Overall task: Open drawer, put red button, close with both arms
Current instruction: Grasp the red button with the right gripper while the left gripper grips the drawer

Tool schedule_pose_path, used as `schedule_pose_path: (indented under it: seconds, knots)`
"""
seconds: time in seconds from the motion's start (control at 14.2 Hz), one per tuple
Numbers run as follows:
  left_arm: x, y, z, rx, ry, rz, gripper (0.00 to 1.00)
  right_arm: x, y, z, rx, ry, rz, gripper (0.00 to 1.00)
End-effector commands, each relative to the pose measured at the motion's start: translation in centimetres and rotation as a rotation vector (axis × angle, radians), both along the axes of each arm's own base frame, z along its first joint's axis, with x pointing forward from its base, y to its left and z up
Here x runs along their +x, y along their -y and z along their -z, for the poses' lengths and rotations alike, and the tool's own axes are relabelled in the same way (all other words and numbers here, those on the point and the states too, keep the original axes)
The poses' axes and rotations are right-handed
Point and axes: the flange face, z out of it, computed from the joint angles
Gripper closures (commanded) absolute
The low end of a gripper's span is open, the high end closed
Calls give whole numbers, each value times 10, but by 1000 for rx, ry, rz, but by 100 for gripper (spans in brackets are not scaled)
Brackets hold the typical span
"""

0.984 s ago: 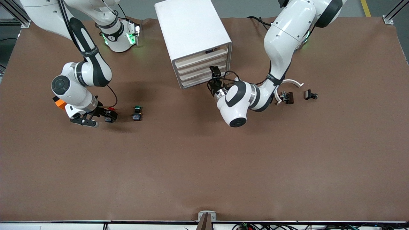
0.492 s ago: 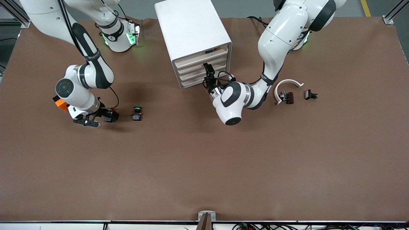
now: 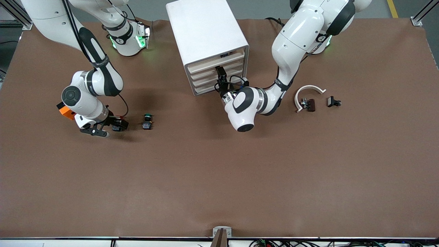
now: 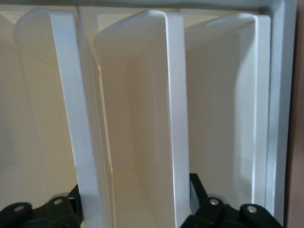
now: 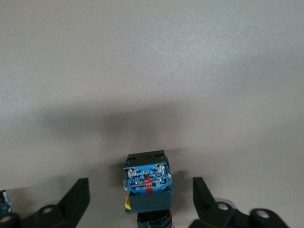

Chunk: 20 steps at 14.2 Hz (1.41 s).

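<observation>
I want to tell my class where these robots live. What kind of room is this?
Probably a robot lab or workshop. Two glossy white robot arms work at a big table under a brown cover, with a white four-drawer cabinet and metal frame posts at the corners.

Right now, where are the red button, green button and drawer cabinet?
red button (image 5: 146,179): right wrist view, blue body between the open fingers.
green button (image 3: 147,117): front view, green cap.
cabinet (image 3: 202,27): front view, white top.

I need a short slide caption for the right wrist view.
Right gripper open around the red button on the table.
</observation>
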Motion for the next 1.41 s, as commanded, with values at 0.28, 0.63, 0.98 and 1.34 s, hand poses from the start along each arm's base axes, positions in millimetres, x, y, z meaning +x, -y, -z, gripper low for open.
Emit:
schedule_pose_path:
  seconds: [0.28, 0.63, 0.98, 1.34]
  knots:
    - [5, -7, -7, 17, -70, 6, 20, -3, 9, 7, -12, 27, -6, 75]
    - [10, -12, -3, 16, -53, 5, 0, -2, 5, 0, -9, 3, 4, 100]
    - [40, -26, -10, 17, 15, -22, 0, 24, 6, -67, 3, -59, 49, 100]
    - [56, -28, -31, 14, 65, -16, 0, 51, -5, -145, 3, -122, 130, 100]
